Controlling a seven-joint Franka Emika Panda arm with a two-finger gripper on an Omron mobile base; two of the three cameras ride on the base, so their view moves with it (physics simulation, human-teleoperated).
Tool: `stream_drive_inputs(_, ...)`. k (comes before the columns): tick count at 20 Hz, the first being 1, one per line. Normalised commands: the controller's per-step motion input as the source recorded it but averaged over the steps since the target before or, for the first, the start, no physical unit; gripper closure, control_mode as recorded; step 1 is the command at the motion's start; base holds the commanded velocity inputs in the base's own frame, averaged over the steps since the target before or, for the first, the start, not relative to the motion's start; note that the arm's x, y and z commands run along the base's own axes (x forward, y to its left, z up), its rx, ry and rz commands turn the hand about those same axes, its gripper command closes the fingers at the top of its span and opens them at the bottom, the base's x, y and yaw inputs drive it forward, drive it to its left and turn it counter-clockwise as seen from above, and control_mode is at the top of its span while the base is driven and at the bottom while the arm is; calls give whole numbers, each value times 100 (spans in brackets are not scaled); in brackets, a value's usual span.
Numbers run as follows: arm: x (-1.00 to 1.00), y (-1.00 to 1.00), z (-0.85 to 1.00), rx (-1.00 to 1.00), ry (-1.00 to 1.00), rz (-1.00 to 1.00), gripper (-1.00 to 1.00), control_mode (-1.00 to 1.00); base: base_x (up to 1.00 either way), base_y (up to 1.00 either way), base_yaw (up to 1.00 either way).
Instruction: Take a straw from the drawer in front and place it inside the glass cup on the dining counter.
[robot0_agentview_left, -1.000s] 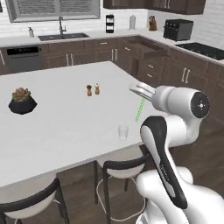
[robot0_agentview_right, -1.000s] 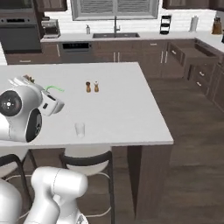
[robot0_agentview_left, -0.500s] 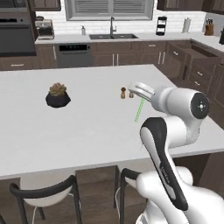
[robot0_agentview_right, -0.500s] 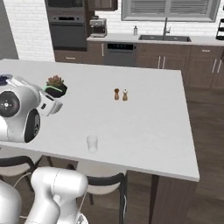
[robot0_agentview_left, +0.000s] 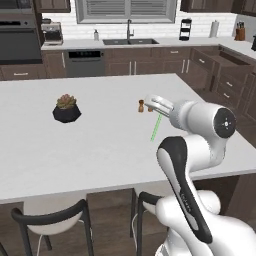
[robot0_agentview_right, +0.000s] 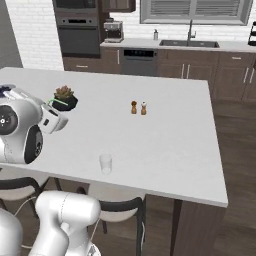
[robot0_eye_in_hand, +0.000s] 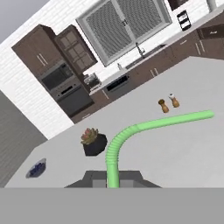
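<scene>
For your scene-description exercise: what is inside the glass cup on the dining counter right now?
Nothing shows inside the glass cup; it looks empty. The straw is held in the shut gripper, above the dining counter.

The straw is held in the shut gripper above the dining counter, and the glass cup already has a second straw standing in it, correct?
Not quite. The glass cup is empty, as the right base view shows. The rest holds: the straw is in the shut gripper above the dining counter.

Claw (robot0_eye_in_hand: 113, 180) pinches bent green straw (robot0_eye_in_hand: 144, 127) above dining counter (robot0_eye_in_hand: 183, 148).
</scene>
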Motion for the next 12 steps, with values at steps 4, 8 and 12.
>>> stream_drive_inputs(4, 43, -16, -18, -8, -8, 10, 100, -100, 0, 0, 0)
stream_drive_inputs(8, 28, -11, -30, -27, -15, 26, 100, -100, 0, 0, 0)
stream_drive_inputs(12, 26, -7, -19, -27, -8, 26, 100, -100, 0, 0, 0)
